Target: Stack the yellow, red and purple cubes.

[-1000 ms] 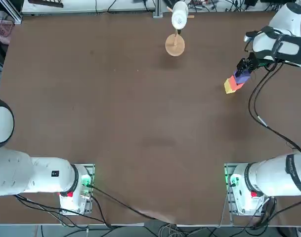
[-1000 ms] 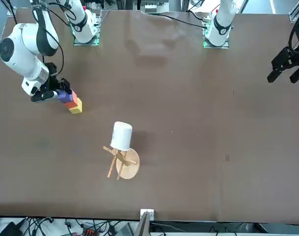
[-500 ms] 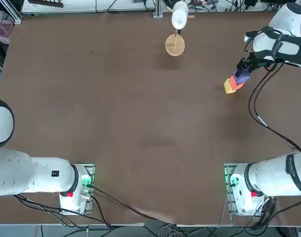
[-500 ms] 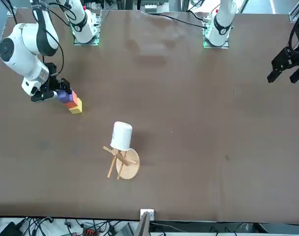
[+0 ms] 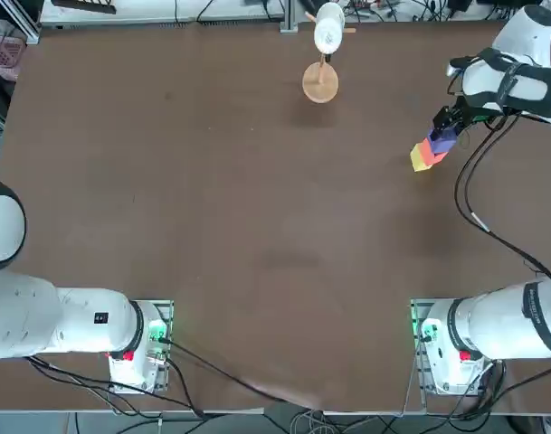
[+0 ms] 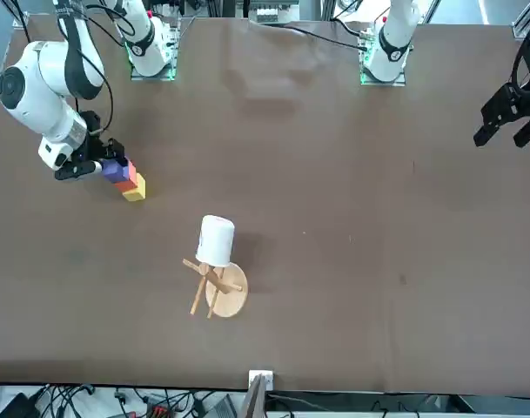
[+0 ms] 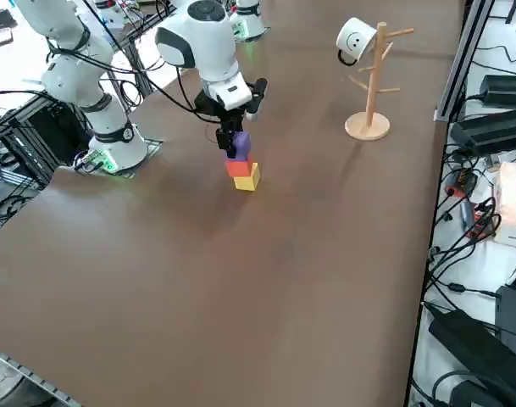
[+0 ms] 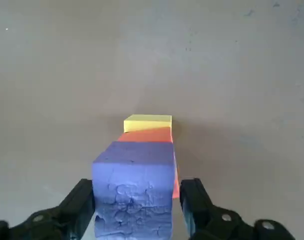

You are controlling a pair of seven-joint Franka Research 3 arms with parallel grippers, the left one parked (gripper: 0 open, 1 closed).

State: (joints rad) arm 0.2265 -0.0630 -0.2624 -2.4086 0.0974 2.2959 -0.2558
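Since a second ago the right gripper (image 8: 137, 207) has spread its fingers; they now flank the matte purple cube (image 8: 134, 182) with slim gaps, atop the red-orange cube (image 7: 239, 168) on the yellow cube (image 7: 246, 179), near the table's right edge.

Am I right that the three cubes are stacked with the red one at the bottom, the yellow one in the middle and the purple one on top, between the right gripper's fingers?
Not quite: the yellow cube is at the bottom and the red cube in the middle, as the right side view shows. The purple cube is indeed on top, between the fingers of the right gripper.
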